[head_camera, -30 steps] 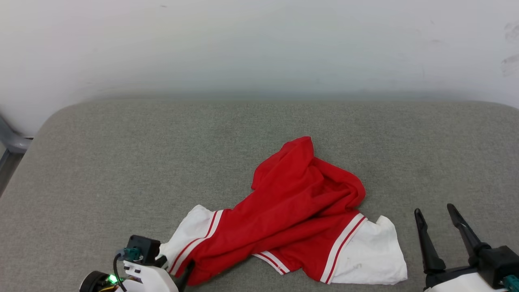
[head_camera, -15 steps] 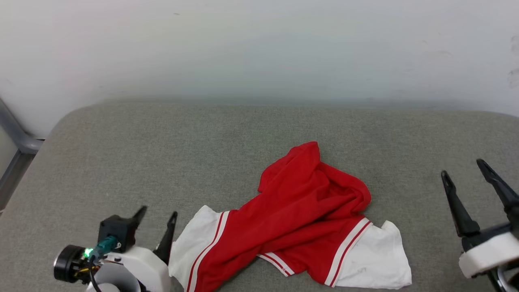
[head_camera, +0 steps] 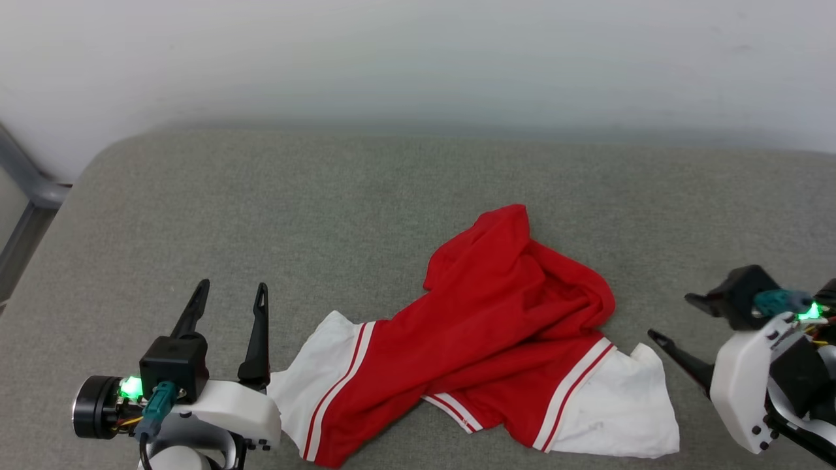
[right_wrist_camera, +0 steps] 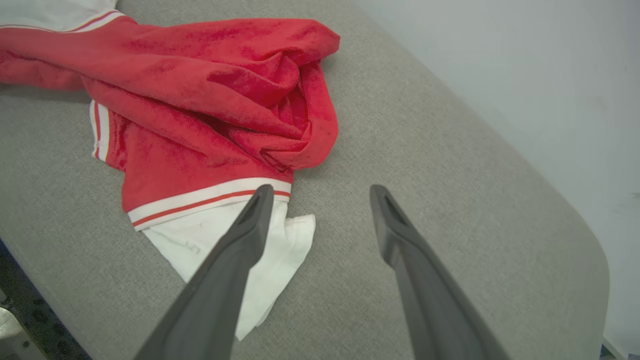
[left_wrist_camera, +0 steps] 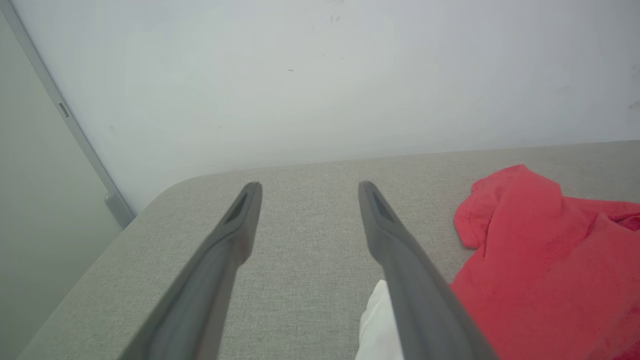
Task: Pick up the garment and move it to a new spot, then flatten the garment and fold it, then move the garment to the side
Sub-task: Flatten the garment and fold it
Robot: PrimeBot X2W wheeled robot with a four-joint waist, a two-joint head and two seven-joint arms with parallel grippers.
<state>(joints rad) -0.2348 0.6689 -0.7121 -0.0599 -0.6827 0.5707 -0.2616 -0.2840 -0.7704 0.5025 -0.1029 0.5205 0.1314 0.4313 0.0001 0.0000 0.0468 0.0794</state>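
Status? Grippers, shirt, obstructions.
Left gripper open, empty. Right gripper open, empty. Red jersey T-shirt with white striped-trim sleeves crumpled between them on grey fabric cushion, not flattened. No obstruction seen.

The garment [head_camera: 503, 313] is soft knit cloth, matt all over, the red part faintly fuzzy and the white sleeves a little smoother. Under it the cushion [head_camera: 326, 215] is coarse woven grey fabric, dull and grainy. My fingers [left_wrist_camera: 400, 260] look like smooth, dark, matt plastic. My left wrist shell [head_camera: 235, 408] is white plastic with a slight sheen. The wall [head_camera: 418, 59] is smooth and matt.
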